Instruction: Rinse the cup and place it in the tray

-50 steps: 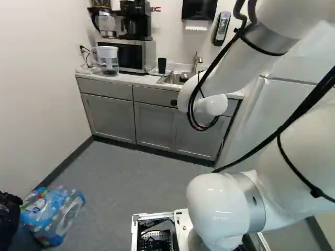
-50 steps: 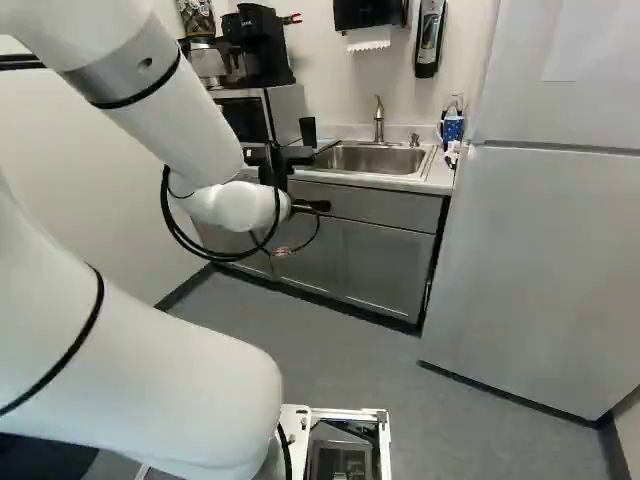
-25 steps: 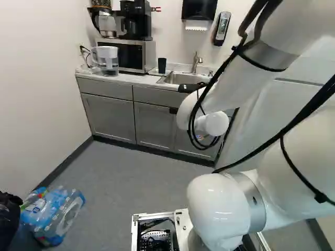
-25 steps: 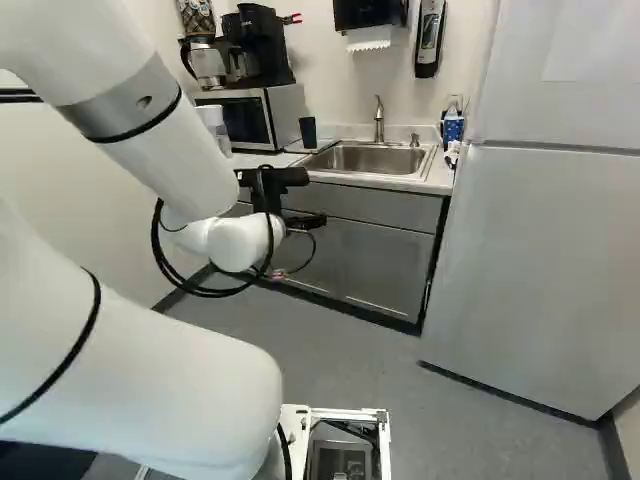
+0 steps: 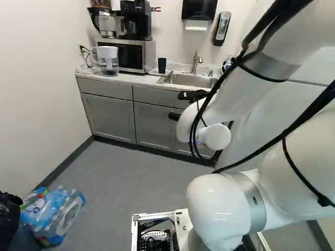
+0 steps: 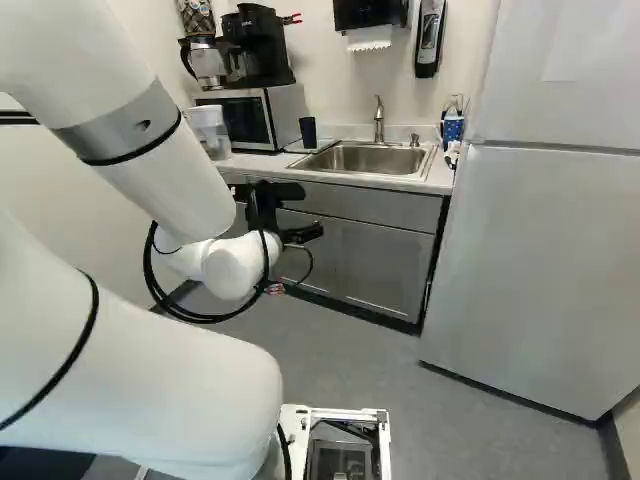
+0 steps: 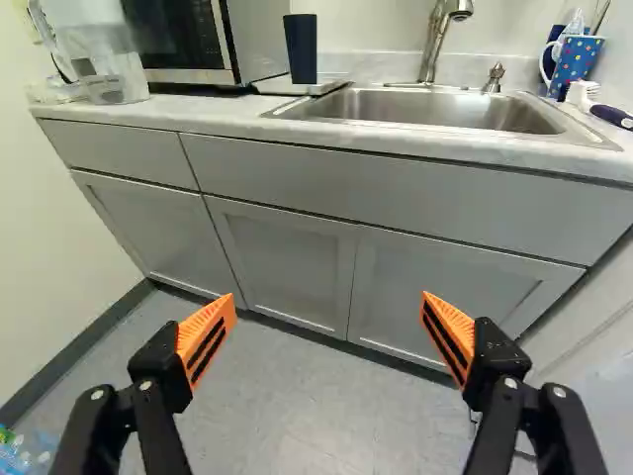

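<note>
Your empty gripper point(image 7: 327, 300) is standing fingers wide apart, dark cup point(image 7: 301, 49) is sitting upright on the tray point(image 7: 272, 87) beside the sink point(image 7: 425, 105), so you're likely wrapping up, needing only to back clear.

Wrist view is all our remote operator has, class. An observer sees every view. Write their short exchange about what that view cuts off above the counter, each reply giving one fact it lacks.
Operator: My view cuts off the top of the microwave. What stands on it?
Observer: A black coffee maker.
Operator: And what is on the wall above the tap?
Observer: A black towel dispenser, with white paper showing at its lower edge.
</note>
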Controlling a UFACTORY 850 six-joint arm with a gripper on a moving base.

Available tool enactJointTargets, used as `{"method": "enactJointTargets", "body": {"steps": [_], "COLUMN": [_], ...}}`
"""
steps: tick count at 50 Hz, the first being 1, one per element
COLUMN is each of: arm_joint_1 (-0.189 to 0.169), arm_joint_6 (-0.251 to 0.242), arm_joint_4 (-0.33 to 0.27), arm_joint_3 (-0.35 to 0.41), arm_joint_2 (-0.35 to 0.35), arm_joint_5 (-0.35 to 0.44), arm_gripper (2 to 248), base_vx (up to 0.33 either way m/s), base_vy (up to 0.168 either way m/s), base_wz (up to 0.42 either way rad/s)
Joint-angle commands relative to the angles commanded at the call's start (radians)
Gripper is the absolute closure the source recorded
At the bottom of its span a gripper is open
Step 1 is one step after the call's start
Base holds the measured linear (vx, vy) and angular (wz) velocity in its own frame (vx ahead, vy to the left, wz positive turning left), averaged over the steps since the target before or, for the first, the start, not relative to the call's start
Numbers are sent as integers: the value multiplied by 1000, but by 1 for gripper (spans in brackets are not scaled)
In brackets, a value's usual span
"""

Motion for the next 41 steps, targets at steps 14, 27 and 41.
{"method": "enactJointTargets", "body": {"steps": [14, 27, 41], "arm_joint_1": [3, 5, 5], "arm_joint_6": [1, 2, 2], "arm_joint_4": [-2, -2, -2], "arm_joint_3": [23, 31, 31], "arm_joint_2": [3, 4, 4], "arm_joint_5": [32, 43, 43], "arm_gripper": [3, 3, 3], "base_vx": [0, 0, 0], "base_vy": [0, 0, 0], "base_wz": [0, 0, 0]}}
